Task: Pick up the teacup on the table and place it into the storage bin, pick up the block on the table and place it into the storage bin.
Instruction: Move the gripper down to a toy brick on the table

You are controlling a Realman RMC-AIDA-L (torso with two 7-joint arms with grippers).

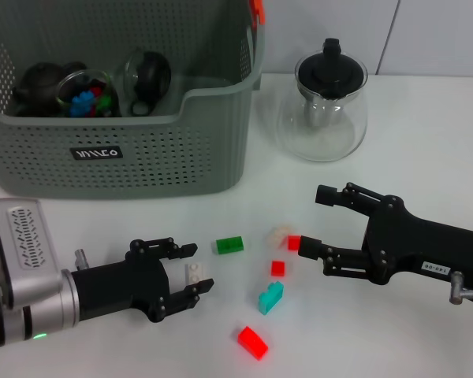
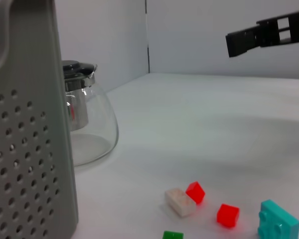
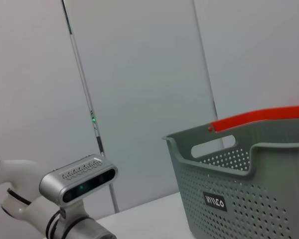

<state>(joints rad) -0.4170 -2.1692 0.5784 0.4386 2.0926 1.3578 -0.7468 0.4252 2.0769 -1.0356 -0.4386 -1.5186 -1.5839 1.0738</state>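
The grey storage bin (image 1: 165, 150) stands at the back left; a dark teapot, glass cups (image 1: 146, 79) and coloured blocks lie inside it. No teacup shows on the table. Loose blocks lie in front: green (image 1: 229, 245), beige (image 1: 280, 235), two small red ones (image 1: 277, 268), teal (image 1: 270, 298) and a bigger red one (image 1: 252, 342). My left gripper (image 1: 188, 269) is low over the table, open, with a white block (image 1: 195, 273) between its fingers. At the right my right gripper (image 1: 317, 222) is open, its nearer fingertip beside a small red block (image 1: 294, 243).
A glass teapot (image 1: 329, 106) with a black lid stands right of the bin. In the left wrist view the bin wall (image 2: 25, 149) is close alongside, the teapot (image 2: 87, 124) behind it and the blocks (image 2: 180, 202) ahead. The right wrist view shows the bin (image 3: 249, 189) and my left arm (image 3: 79, 179).
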